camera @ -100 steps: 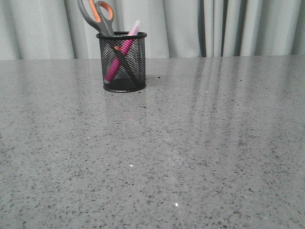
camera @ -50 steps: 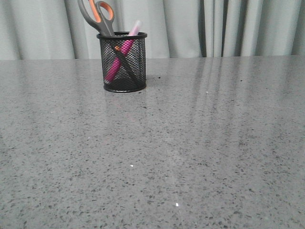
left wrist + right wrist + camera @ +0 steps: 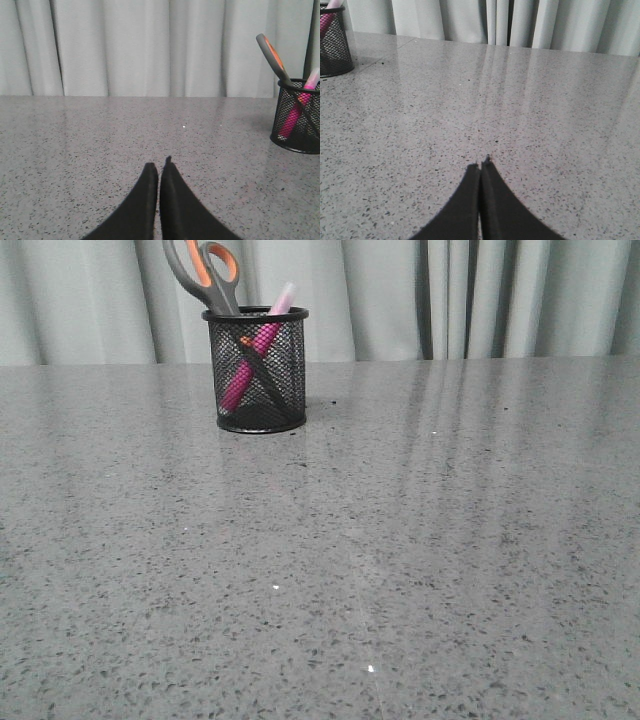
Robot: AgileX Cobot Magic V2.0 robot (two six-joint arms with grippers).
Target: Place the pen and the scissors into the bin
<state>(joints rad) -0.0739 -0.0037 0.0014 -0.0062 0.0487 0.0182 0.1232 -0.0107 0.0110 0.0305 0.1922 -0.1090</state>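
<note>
Nothing has moved since the earlier front views: the bin sits where it sat, in the upper left of the front frame near the curtain, and its contents lean as before.

Both my pincers are pressed closed and hold nothing. My left gripper shows at the bottom centre of its wrist view, fingers touching; my right gripper looks the same in its own view.

In the front view the pen stands inside the bin, its long axis tilted so the whitish cap pokes over the rim toward the upper right. The scissors stand blades-down in the same bin, handles rising toward the upper left, so the two cross inside the mesh.

The bin lies at the right edge of my left wrist view and in the top left corner of my right wrist view, well apart from both sets of fingers. I judge my left arm the nearer.

Count: one pen, one pair of scissors, one bin, two grippers. Nothing else lies on the table. I judge the task done, with no further reach called for.
</note>
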